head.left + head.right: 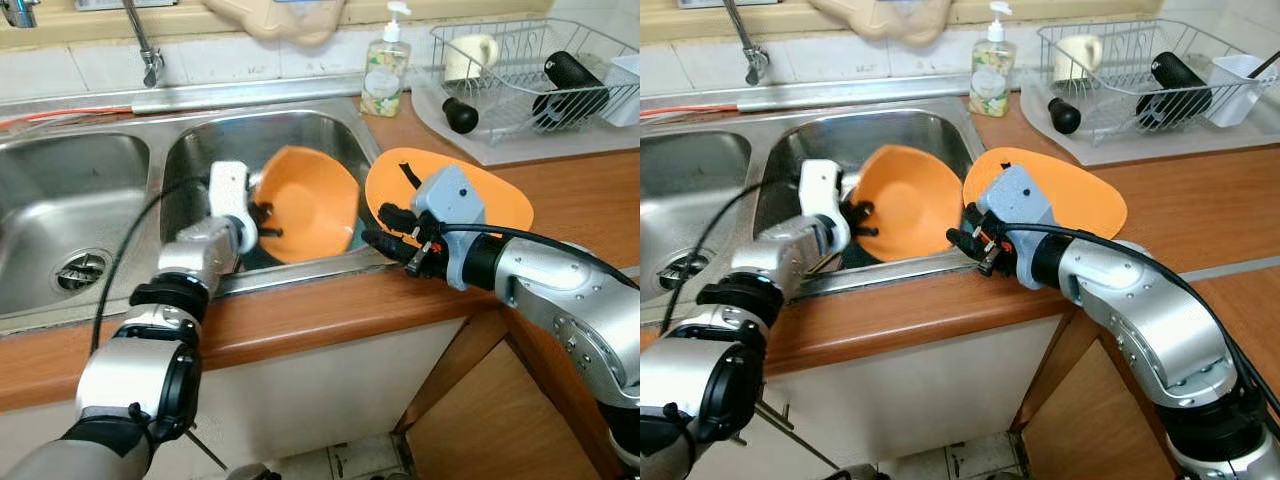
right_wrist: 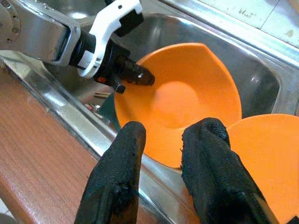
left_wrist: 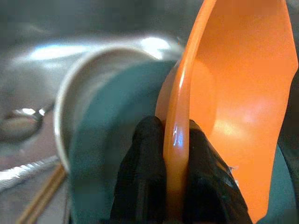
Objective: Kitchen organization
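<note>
Two orange pieces at frame centre: the left end effector (image 1: pixel 262 222) pinches one bowl's (image 1: pixel 312 205) rim in the sink (image 1: pixel 190 150); the right end effector (image 1: pixel 385 232), fingers slightly spread, probably empty, overlaps one plate (image 1: pixel 490 195) on the tabletop (image 1: pixel 580 200).

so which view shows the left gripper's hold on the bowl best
The left wrist view: its fingers pinch the orange bowl's rim edge-on, one each side. The right wrist view shows the left gripper at the rim from across the sink. The eye views show it smaller.
</note>
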Robot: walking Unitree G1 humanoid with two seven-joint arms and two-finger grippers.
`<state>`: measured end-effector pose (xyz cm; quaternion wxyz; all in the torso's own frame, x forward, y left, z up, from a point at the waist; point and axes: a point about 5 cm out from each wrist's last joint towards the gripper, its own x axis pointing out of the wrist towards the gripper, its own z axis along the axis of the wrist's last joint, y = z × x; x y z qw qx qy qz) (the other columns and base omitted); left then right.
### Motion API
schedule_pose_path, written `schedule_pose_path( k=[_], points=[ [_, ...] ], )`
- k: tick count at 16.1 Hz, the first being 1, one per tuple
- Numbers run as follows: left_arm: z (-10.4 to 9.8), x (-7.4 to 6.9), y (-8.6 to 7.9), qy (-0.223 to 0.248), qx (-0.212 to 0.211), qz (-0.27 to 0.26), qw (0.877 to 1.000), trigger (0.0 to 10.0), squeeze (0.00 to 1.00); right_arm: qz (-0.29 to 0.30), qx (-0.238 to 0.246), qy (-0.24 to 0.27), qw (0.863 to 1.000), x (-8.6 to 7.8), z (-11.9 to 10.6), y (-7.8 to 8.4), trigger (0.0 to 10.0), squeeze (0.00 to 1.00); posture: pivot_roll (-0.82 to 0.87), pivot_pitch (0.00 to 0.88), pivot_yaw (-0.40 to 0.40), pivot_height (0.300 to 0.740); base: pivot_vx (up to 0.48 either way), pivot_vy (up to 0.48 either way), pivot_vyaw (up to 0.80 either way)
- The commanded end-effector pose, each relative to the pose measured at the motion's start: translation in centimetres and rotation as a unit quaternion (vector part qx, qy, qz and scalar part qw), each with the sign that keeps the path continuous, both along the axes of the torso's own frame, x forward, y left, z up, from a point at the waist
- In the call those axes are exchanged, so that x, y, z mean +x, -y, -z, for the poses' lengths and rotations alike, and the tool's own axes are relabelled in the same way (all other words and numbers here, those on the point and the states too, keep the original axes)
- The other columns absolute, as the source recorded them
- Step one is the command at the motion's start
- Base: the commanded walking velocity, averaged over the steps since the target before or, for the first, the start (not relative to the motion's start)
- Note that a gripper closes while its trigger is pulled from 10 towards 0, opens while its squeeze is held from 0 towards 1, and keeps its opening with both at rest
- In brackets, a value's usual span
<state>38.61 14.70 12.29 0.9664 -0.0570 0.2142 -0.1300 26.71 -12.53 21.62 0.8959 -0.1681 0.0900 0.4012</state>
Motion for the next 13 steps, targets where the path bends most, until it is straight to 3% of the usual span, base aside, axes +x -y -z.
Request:
schedule_pose_path(
  k=[1, 5, 6, 7, 8, 9, 10, 11, 13],
  points=[
    [-1.1, 0.5, 0.2, 0.011, 0.007, 0.004, 1.0, 10.0, 0.0, -0.004, -0.008, 0.005, 1.0, -0.1, 0.0, 0.0, 10.0, 0.0, -0.06, 0.0, 0.056, 0.74, 0.0, 0.0, 0.0],
    [-0.3, 0.3, 0.3, -0.005, 0.024, 0.017, 1.0, 10.0, 0.0, -0.007, -0.014, 0.003, 1.0, -0.1, 0.2, -0.1, 10.0, 0.0, -0.06, 0.0, 0.055, 0.74, 0.0, 0.0, 0.0],
    [-0.2, 0.3, 0.4, -0.007, 0.028, 0.023, 0.999, 10.0, 0.4, -0.006, -0.015, 0.003, 1.0, -0.1, 0.3, -0.1, 10.0, 0.0, -0.06, 0.0, 0.055, 0.74, 0.0, 0.0, 0.0],
    [-0.1, 0.2, 0.4, -0.008, 0.029, 0.027, 0.999, 10.0, 0.41, -0.005, -0.016, 0.003, 1.0, 0.0, 0.3, -0.1, 10.0, 0.0, -0.06, 0.0, 0.054, 0.74, 0.0, 0.0, 0.0],
    [-0.1, 0.2, 0.5, -0.009, 0.029, 0.028, 0.999, 10.0, 0.51, -0.004, -0.016, 0.003, 1.0, 0.0, 0.4, -0.1, 10.0, 0.0, -0.06, 0.0, 0.053, 0.74, 0.0, 0.0, 0.0],
    [0.0, 0.2, 0.5, -0.011, 0.03, 0.03, 0.999, 10.0, 0.67, -0.004, -0.018, 0.002, 1.0, 0.0, 0.5, -0.1, 10.0, 0.0, -0.06, 0.0, 0.053, 0.74, 0.0, 0.0, 0.0],
    [0.1, 0.2, 0.4, -0.012, 0.032, 0.031, 0.999, 10.0, 0.95, -0.004, -0.019, 0.001, 1.0, 0.0, 0.5, 0.0, 10.0, 0.0, -0.06, 0.0, 0.054, 0.74, 0.0, 0.0, 0.0],
    [0.2, 0.1, 0.3, -0.014, 0.033, 0.031, 0.999, 10.0, 1.0, -0.003, -0.021, 0.001, 1.0, 0.0, 0.6, 0.0, 10.0, 0.0, -0.06, 0.0, 0.054, 0.74, 0.0, 0.0, 0.0],
    [0.4, 0.0, 0.3, -0.017, 0.033, 0.031, 0.999, 10.0, 1.0, -0.002, -0.023, 0.001, 1.0, 0.0, 0.6, 0.1, 10.0, 0.0, -0.06, 0.0, 0.054, 0.74, 0.0, 0.0, 0.0]
  ],
)
